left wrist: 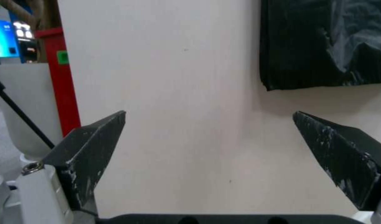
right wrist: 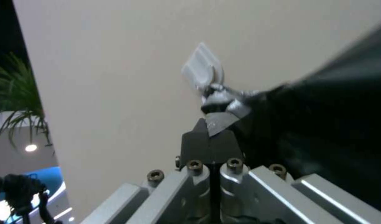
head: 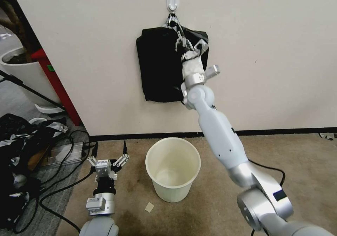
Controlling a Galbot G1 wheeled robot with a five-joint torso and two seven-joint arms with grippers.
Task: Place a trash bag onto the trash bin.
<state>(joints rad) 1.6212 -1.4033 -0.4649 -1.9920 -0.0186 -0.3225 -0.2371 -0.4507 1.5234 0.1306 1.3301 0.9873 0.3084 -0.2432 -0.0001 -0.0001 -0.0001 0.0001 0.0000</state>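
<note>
While raised, right gripper [head: 178, 28] pinches trash bag [head: 159, 65].

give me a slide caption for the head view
Right gripper shut on a trash bag hanging from a wall hook, above the trash bin.

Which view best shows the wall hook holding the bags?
The head view: the hook shows whole and sharp above the bag pack. The right wrist view has it close but blurred, beyond the right gripper. The left wrist view stops below it.

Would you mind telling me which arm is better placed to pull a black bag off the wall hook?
Right: the right gripper is shut on the glossy black plastic trash bag below the white hook; the left gripper is open in mid-air.
</note>
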